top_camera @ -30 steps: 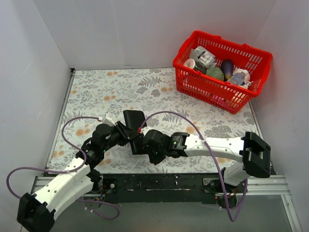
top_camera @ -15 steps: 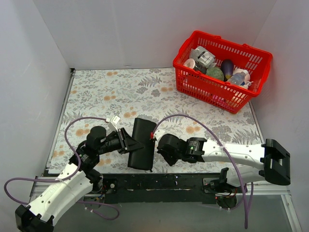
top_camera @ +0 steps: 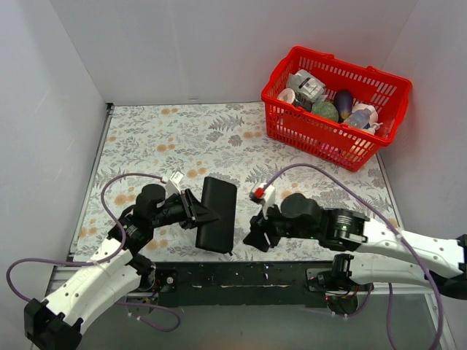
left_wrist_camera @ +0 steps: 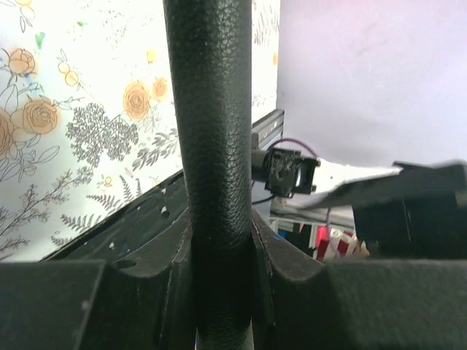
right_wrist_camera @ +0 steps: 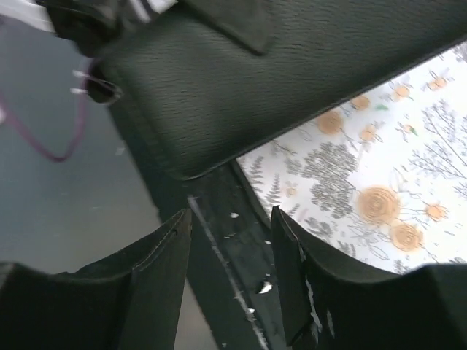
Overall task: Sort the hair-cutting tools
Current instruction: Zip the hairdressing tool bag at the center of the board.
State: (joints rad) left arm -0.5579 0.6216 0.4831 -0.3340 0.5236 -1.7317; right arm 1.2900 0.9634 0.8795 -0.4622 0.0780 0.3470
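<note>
One grip remains: your right gripper (top_camera: 255,237) has let go of the black folding case (top_camera: 217,204) and backed off to the right, jaws partly spread and empty. Your left gripper (top_camera: 197,215) stays pinched on the case's left edge, at the table's (top_camera: 146,138) near edge. The case is closed, with a pebbled skin. No scissors or comb in view; presumably they are inside, so sorting has not begun.

Case between the grippers, basket at the far right

The flat black rectangular folding case (top_camera: 217,214) was at the near middle of the floral-printed surface (top_camera: 160,135), with the left gripper (top_camera: 203,216) on its left edge, the right gripper (top_camera: 252,239) just right of it, apart, and the red plastic basket (top_camera: 314,131) in the far right corner.
</note>
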